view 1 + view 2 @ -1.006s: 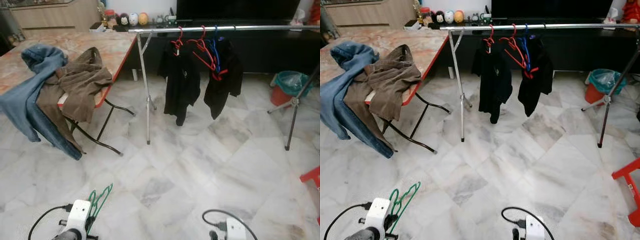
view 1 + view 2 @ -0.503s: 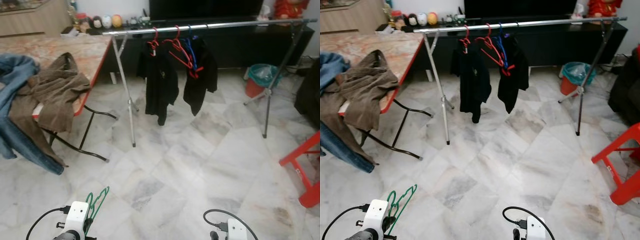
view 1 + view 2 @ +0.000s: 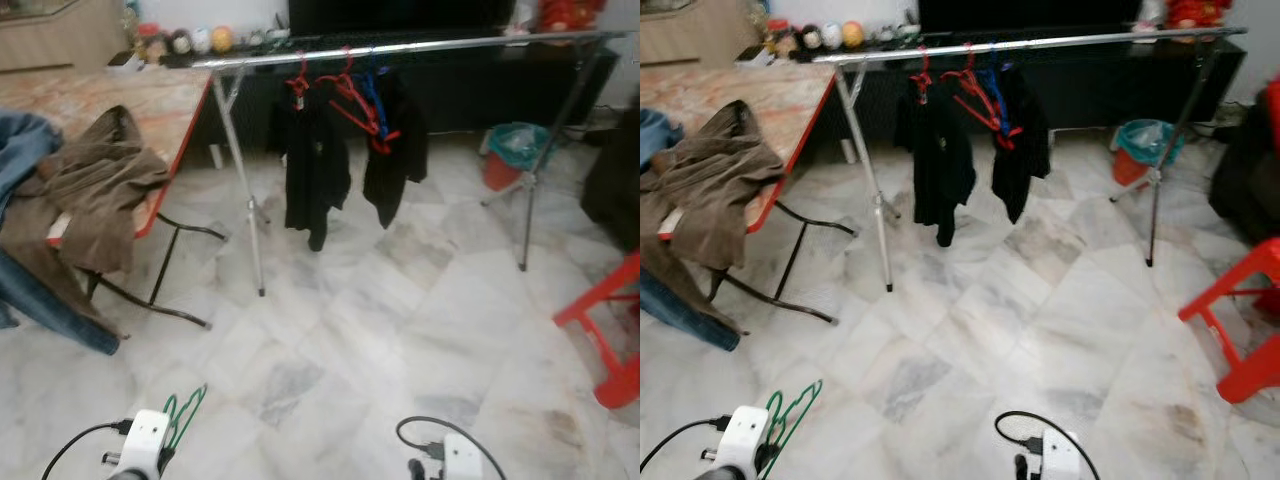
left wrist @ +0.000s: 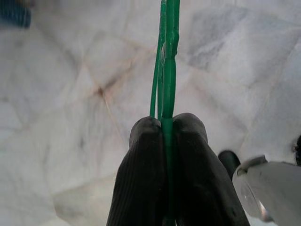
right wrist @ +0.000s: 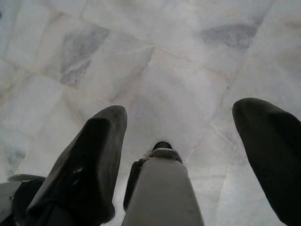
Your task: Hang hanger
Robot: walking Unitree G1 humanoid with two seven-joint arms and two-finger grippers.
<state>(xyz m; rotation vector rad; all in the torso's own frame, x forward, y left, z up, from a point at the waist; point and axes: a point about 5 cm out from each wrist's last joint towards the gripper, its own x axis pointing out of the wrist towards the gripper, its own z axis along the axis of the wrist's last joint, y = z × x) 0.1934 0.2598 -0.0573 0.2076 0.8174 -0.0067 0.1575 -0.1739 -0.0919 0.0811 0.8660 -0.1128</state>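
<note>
A thin green wire hanger is pinched by the left gripper; right gripper is spread open. Two black garments are hung at 12 o'clock.

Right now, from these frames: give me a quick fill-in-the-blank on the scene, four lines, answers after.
1. The left gripper is shut on a ___ hanger.
2. The right gripper is ___ and holds nothing.
3. Two ___ garments hang on the metal rail.
4. The brown garment lies on the ___.

Answers: green; open; black; table

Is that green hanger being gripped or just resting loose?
Gripped: the left tool's two black fingers are shut on the green hanger.
</note>
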